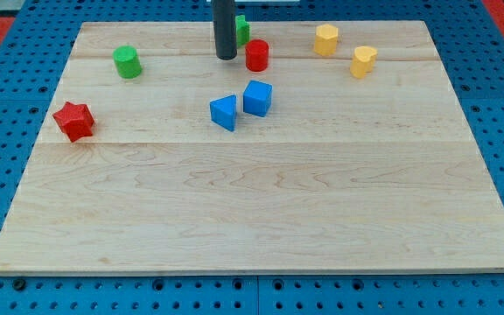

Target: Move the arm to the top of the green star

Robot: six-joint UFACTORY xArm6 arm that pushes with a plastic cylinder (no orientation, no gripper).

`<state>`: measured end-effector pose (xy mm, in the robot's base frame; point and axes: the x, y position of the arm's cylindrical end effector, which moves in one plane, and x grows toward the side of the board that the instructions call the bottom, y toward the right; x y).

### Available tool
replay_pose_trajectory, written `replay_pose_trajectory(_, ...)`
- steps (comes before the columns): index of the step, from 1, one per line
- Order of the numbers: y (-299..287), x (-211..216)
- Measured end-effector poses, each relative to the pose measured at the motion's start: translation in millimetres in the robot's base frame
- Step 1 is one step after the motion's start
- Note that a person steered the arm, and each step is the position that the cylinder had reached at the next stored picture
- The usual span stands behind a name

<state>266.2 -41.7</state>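
1. My tip (226, 58) is seen near the view's top, the dark rod coming down from the upper edge onto the wooden board (261, 201).
2. No jaws are fitted to the rod, so nothing is gripped or held.
3. The green star (242, 29) is found just behind the rod, to its right, and is mostly hidden; its shape can barely be made out.
4. The red cylinder (256, 55) is placed just beside the tip, on the view's right.
5. A green cylinder (128, 62) is set well to the left, and a red star (73, 120) lies near the left edge.
6. Two blue blocks, a wedge-like one (224, 112) and a cube (257, 97), are seen close together below the tip.
7. Two yellow blocks (325, 39) (363, 60) are located at the upper right.
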Motion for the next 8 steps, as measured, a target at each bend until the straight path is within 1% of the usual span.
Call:
replay_pose_trajectory(1,0,0)
replay_pose_trajectory(3,5,39)
replay_pose_trajectory(4,33,43)
replay_pose_trajectory(5,27,45)
replay_pose_trajectory(6,-29,21)
replay_pose_trajectory(8,-26,-58)
